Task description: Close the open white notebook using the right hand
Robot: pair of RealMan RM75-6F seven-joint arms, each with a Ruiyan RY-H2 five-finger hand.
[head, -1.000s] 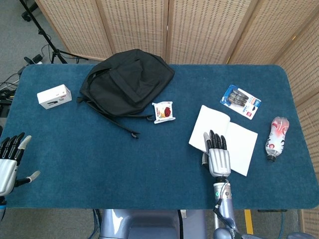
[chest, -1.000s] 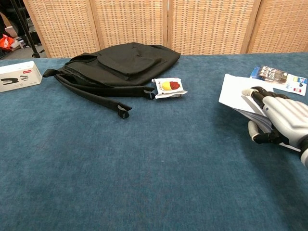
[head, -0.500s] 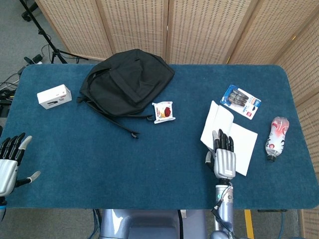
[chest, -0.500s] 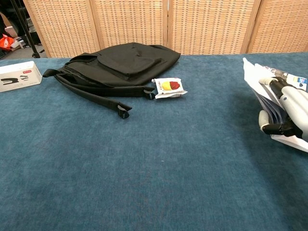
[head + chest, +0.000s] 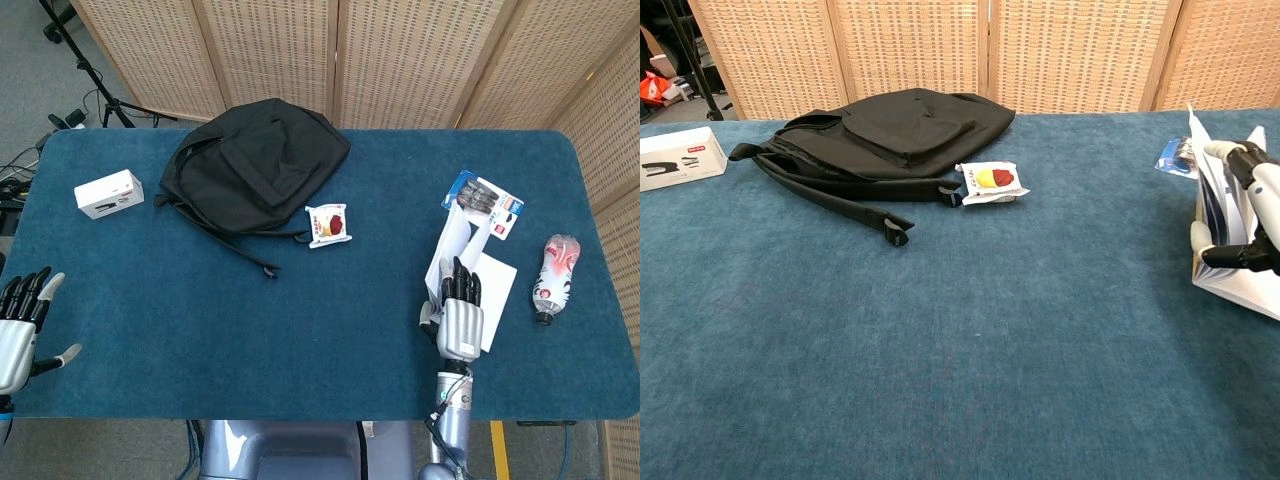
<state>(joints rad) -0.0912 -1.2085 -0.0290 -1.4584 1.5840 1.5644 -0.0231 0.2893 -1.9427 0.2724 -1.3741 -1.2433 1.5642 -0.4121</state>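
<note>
Right hand point(image 5: 459, 312) lower right, fingers pressed flat against raised notebook point(image 5: 487, 285) cover | left hand point(image 5: 20, 322) lower left, fingers spread, empty | risk: upright pages may slip off fingertips and fall open.

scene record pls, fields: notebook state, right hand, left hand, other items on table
notebook state: white notebook half closed, left pages lifted near upright
right hand: right hand holding the raised pages between thumb and fingers
left hand: left hand at the table's near left edge, fingers apart, holding nothing
other items: black backpack, snack packet, white box, pen pack, bottle lying on its side
surface: blue table
</note>
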